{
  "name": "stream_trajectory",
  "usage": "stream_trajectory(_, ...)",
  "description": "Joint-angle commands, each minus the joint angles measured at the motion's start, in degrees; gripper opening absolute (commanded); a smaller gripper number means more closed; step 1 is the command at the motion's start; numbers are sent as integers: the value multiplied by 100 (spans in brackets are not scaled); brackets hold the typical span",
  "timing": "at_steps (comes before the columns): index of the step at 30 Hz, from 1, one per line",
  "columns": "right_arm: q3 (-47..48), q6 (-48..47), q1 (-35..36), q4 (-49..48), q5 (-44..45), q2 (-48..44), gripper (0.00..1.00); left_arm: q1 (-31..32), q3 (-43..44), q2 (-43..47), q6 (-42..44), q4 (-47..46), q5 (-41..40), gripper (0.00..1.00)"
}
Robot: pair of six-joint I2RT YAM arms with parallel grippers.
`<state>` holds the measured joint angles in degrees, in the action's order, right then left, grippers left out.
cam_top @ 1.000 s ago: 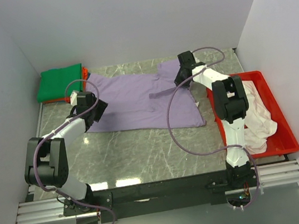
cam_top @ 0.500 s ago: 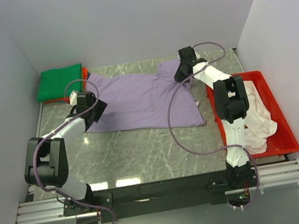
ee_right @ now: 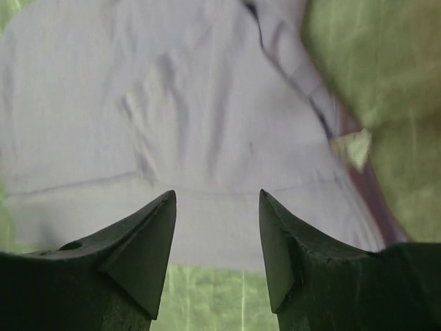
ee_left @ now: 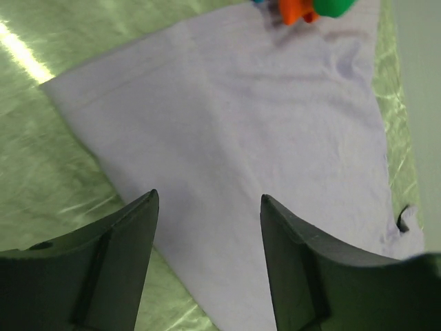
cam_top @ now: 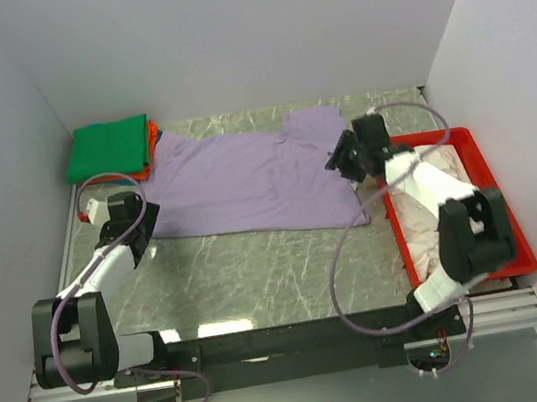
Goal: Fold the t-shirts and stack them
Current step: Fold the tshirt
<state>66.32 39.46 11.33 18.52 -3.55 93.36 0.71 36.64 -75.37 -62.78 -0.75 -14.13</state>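
Observation:
The lavender t-shirt [cam_top: 245, 176] lies spread flat on the marble table, its sleeve laid out toward the back right. A folded green t-shirt [cam_top: 109, 147] rests on an orange-red one [cam_top: 150, 135] in the far left corner. My left gripper [cam_top: 147, 219] is open at the lavender shirt's near left corner, holding nothing; the left wrist view shows the cloth [ee_left: 262, 117] between and beyond its jaws [ee_left: 209, 200]. My right gripper [cam_top: 337, 162] is open over the shirt's right edge, empty, with cloth [ee_right: 172, 103] ahead of it [ee_right: 217, 196]. A pale pinkish-white t-shirt [cam_top: 427, 213] fills the tray.
A red plastic tray [cam_top: 497, 189] stands at the right side of the table, under my right arm. White walls close in the left, back and right. Bare marble table [cam_top: 259, 273] lies between the lavender shirt and the arm bases.
My right gripper has opened, let go of the lavender shirt's sleeve and drawn back toward the near right. The sleeve now lies flat. My left arm has pulled back to the shirt's near left corner.

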Motion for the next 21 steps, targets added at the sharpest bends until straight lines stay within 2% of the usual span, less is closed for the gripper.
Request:
stream_trajectory(1,-1345,403,97,-1049,-390,-904,58,-219,-192,190,-435,233,-398,66)
stream_trajectory(5,-2419,589,176,-1438,-471,-1671,56,-492,-429,233,-480,146,-266,67)
stream_trajectory(11,-3431,773,264,-1545,-375,-2480,55,-739,-606,348,-507,234,-433,66)
stream_trajectory(21,-4022,1116,255,-1598,-120,-2902,54,-792,-272,-284,-568,409,-705,57)
